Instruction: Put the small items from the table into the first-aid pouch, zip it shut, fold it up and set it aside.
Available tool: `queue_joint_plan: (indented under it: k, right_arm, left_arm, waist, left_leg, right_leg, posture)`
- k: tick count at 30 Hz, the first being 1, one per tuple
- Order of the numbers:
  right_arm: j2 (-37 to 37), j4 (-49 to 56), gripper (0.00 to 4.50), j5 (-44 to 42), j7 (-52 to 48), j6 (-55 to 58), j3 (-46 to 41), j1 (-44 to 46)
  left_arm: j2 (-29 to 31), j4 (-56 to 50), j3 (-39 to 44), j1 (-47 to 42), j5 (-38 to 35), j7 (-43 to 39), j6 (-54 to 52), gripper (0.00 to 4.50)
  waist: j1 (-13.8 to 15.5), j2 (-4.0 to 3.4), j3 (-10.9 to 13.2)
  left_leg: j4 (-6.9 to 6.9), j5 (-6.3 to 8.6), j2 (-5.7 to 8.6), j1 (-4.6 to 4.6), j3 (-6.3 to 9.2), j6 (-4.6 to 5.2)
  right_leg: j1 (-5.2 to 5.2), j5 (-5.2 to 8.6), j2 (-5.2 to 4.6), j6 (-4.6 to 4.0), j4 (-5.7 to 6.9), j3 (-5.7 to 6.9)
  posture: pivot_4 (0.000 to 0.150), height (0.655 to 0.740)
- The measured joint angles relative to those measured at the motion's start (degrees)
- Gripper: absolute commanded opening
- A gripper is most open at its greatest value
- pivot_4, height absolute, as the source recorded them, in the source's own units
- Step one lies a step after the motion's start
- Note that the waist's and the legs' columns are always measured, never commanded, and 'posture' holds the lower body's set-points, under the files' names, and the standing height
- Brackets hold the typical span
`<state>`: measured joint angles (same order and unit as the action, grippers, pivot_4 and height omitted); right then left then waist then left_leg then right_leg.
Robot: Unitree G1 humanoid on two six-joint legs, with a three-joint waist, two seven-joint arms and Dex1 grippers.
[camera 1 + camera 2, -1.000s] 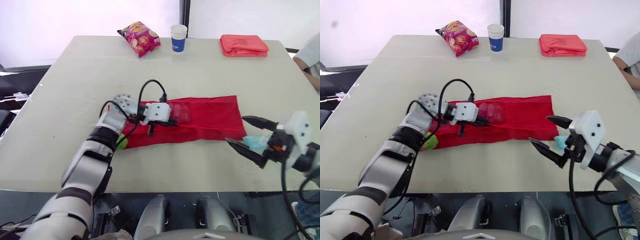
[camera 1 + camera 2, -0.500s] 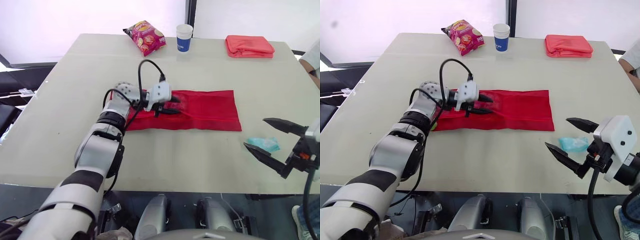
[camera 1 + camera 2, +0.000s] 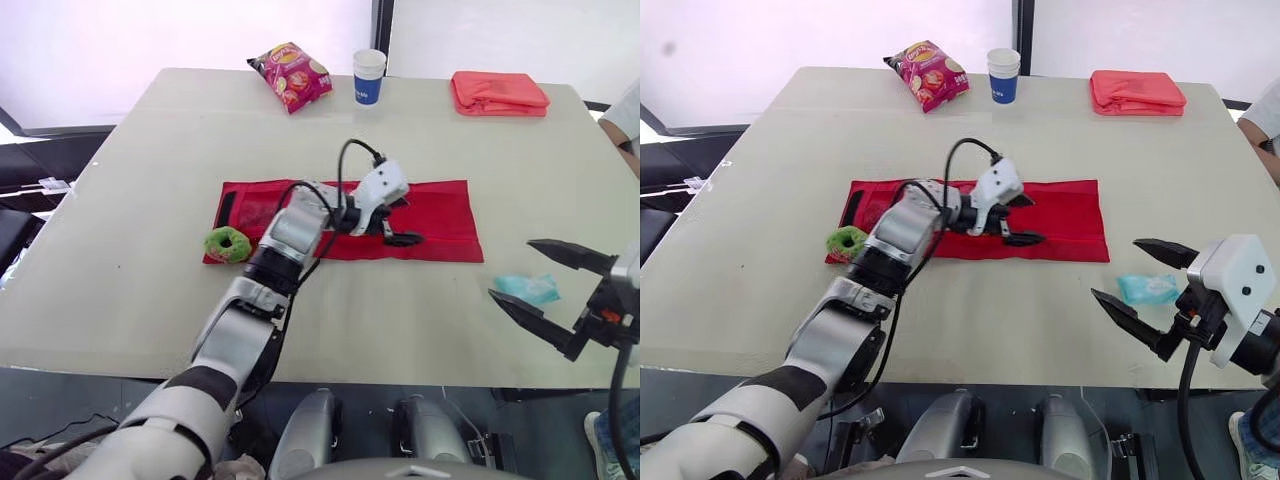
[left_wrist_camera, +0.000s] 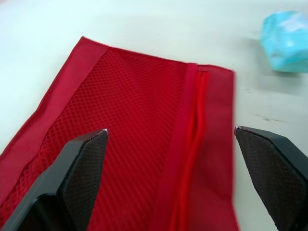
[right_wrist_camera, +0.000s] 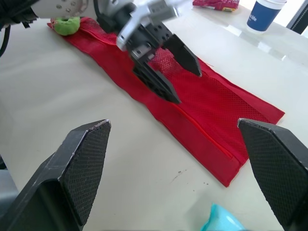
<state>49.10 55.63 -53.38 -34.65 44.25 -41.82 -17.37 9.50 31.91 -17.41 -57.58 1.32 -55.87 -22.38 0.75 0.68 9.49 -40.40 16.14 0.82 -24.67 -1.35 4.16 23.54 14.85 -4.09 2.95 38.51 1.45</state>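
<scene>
The red mesh pouch (image 3: 440, 222) lies flat and unfolded across the middle of the table, its zipper (image 4: 191, 144) running along its length. My left gripper (image 3: 398, 222) hovers open over the pouch's right half, nothing between its fingers (image 4: 77, 173). A green ring-shaped item (image 3: 228, 243) rests at the pouch's left end. A teal packet (image 3: 530, 288) lies on the table just past the pouch's right end. My right gripper (image 3: 512, 268) stands open near the table's front right, right beside the teal packet, holding nothing.
At the back of the table are a snack bag (image 3: 290, 75), a blue and white paper cup (image 3: 368, 76) and a folded red pouch (image 3: 498, 92). A person's arm (image 3: 625, 115) shows at the right edge. The table's front edge (image 3: 330, 372) is well below the pouch.
My left gripper has opened and swung from the pouch's left part to over its right half, uncovering the green ring. The right gripper has stayed open and has hardly moved over the last half second.
</scene>
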Motion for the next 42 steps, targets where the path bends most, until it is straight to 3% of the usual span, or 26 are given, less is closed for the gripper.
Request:
queue_joint_plan:
  k: [2, 9, 19, 26, 42]
  right_arm:
    - [0.04, 0.01, 4.50, -0.19, 0.32, -0.07, -0.10, -0.29]
    - [0.03, 0.18, 4.50, -0.67, 1.52, -0.55, -0.18, -1.81]
    - [0.02, 0.61, 4.50, -0.76, 2.04, -1.53, -2.40, -4.43]
    - [0.57, 0.56, 4.50, -0.94, 2.06, -1.95, -3.76, -4.74]
    - [0.62, 0.57, 4.50, -1.21, 2.65, -1.97, -3.76, -4.88]
  left_arm:
    - [-2.05, 7.74, -1.40, -3.71, 3.16, 4.53, 4.63, 4.48]
    - [-4.76, 16.31, -5.13, -5.31, 7.46, 5.92, 14.11, 4.48]
    - [-5.69, 19.96, -5.54, -5.61, 10.72, 6.88, 19.81, 4.48]
    - [-6.86, 20.65, -0.59, -8.77, 7.45, 7.35, 14.98, 4.48]
    - [-5.95, 24.65, -3.80, -8.54, 12.58, 7.41, 21.22, 4.48]
  waist:
    - [0.14, 0.01, 0.00]
    - [0.12, 0.01, 0.01]
    - [0.14, 0.02, 0.00]
    - [0.12, 0.02, 0.00]
    - [0.15, 0.02, 0.00]
  left_leg:
    - [0.00, 0.00, 0.00, -0.01, 0.00, 0.01]
    - [0.01, 0.00, 0.00, -0.02, 0.00, 0.01]
    - [0.00, 0.00, 0.00, -0.01, -0.01, 0.01]
    - [0.00, 0.00, 0.00, -0.02, 0.00, 0.01]
    - [0.01, 0.00, 0.01, -0.02, -0.01, 0.01]
  right_leg:
    - [-0.01, 0.00, 0.00, 0.00, -0.01, 0.02]
    - [0.00, 0.00, -0.01, 0.00, -0.02, 0.01]
    - [-0.01, 0.00, -0.02, 0.00, -0.02, 0.01]
    - [0.00, 0.00, -0.02, 0.00, -0.02, 0.02]
    - [0.00, 0.00, -0.02, 0.00, -0.02, 0.02]
  posture:
    - [0.150, 0.7395]
    - [0.150, 0.7395]
    - [0.150, 0.7395]
    - [0.150, 0.7395]
    - [0.150, 0.7395]
